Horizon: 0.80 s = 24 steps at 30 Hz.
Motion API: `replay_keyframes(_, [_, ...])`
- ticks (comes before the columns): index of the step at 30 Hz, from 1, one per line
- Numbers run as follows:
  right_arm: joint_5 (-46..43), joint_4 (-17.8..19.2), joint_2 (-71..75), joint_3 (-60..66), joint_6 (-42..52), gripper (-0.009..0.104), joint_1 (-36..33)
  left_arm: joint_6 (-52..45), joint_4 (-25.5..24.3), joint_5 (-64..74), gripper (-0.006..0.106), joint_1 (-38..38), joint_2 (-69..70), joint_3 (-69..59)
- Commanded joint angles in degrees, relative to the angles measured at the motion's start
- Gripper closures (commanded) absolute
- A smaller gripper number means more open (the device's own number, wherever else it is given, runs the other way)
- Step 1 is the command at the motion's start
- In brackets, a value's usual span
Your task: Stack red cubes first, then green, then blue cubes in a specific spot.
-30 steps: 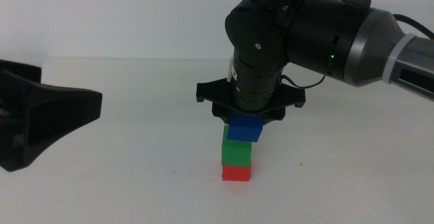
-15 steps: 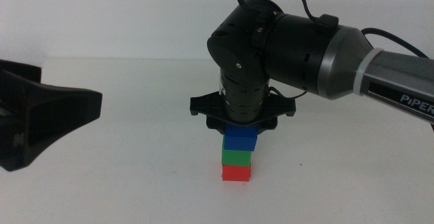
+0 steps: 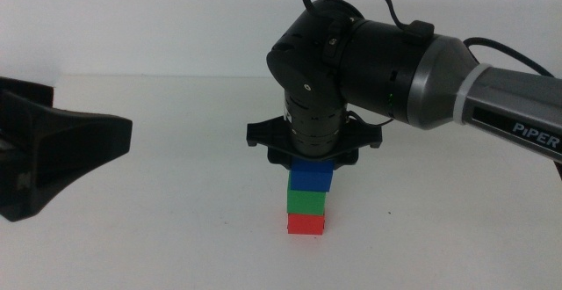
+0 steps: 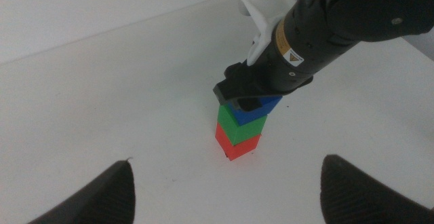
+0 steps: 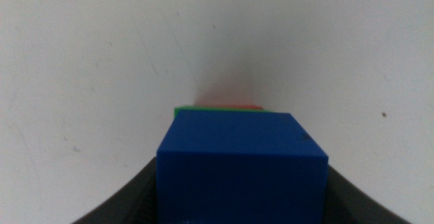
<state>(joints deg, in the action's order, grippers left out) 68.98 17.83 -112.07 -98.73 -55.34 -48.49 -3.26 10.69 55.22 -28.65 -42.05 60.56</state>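
Plain white desk [image 3: 158, 237], matte finish, a few faint specks and scuffs visible at close range. Behind it, a blank white wall [image 3: 158, 18], meeting the desk along a soft horizontal line. Even, diffuse lighting; only soft, faint shadows on the surface.

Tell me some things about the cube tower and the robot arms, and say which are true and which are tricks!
1. The small matte red cube is at the bottom of the stack. True.
2. The small matte green cube sits on top of the stack. False: it is in the middle, and the small matte blue cube is on top.
3. The right gripper is over the blue cube. True.
4. The left gripper is holding the red cube. False: it waits apart from the stack, open.
5. The stack stands on a plain white table. True.
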Motion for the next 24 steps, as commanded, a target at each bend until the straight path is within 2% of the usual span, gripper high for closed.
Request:
replay_keyframes(1, [-1.2, 0.4, -0.3, -0.2, -0.3, 0.091, -0.1, 0.0, -0.1, -0.8, 0.007, 0.1, 0.1, 0.1])
replay_keyframes(9, [-1.4, -0.9, -1.4, -0.2, -0.3, 0.091, -0.1, 0.0, -0.2, -0.8, 0.007, 0.1, 0.1, 0.1])
replay_keyframes(11, [-1.4, -0.9, -1.6, -0.2, -0.3, 0.087, -0.1, 0.0, -0.2, -0.8, 0.007, 0.1, 0.1, 0.1])
replay_keyframes(14, [-1.4, -0.7, -1.8, -0.2, -0.3, 0.071, -0.1, 0.0, -0.2, -0.8, 0.007, 0.1, 0.1, 0.1])
replay_keyframes(15, [-1.4, -0.7, -1.9, -0.2, -0.3, 0.062, -0.1, 0.0, -0.2, -0.8, 0.007, 0.1, 0.1, 0.1])
replay_keyframes(16, [-1.4, -0.7, -1.9, -0.2, -0.3, 0.045, -0.1, 0.0, -0.2, -0.8, 0.007, 0.1, 0.1, 0.1])
replay_keyframes(20, [-1.9, 0.8, -1.8, -0.2, -0.3, 0.011, -0.1, 0.0, -0.2, -0.8, 0.007, 0.1, 0.1, 0.1])
replay_keyframes(22, [-1.7, 1.7, -0.3, -0.2, -0.1, 0.002, -0.1, 0.0, -0.2, -0.8, 0.007, 0.1, 0.1, 0.1])
replay_keyframes(24, [-1.3, 2.3, 2.9, 0.3, 1.4, 0.002, -0.1, 0.0, -0.2, -0.8, 0.007, 0.1, 0.1, 0.1])
